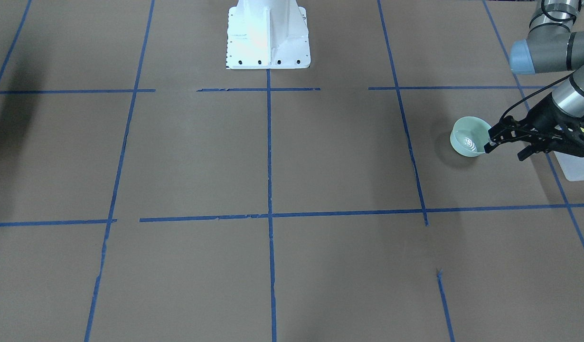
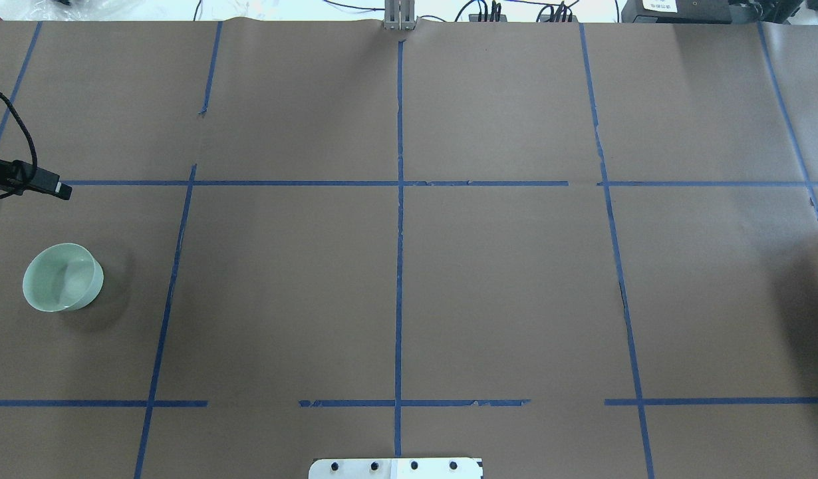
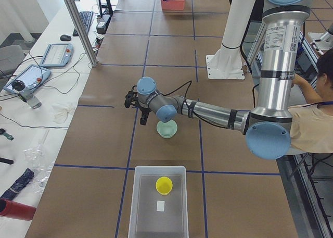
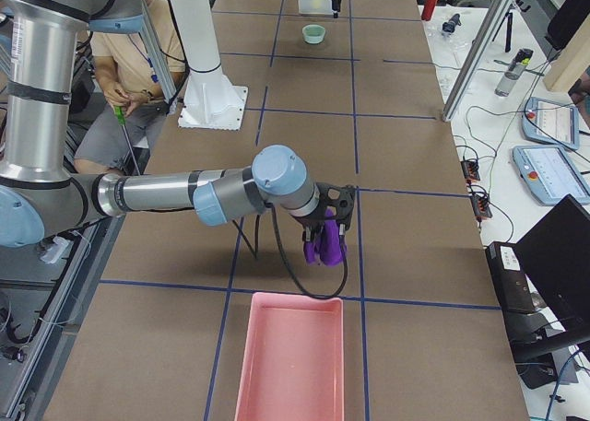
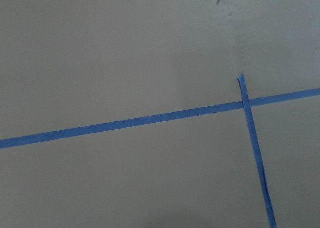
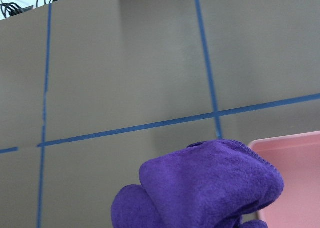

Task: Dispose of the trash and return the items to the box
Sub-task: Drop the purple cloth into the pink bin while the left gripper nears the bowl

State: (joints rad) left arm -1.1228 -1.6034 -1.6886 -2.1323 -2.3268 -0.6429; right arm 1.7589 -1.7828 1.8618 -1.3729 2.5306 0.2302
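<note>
The bowl (image 1: pixel 470 137) stands upright on the counter (image 1: pixel 344 156) just outside the box (image 3: pixel 171 217), where the cup (image 3: pixel 164 185) already sits. The left gripper (image 1: pixel 504 152) hovers outside the box too, jaws wide. Best to slip one finger inside the bowl's rim, pinch firmly and lift level. The right gripper (image 4: pixel 330 220) has its jaws nearly shut on the purple cloth.

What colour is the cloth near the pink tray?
The cloth is purple, clearest in the right wrist view.
</note>
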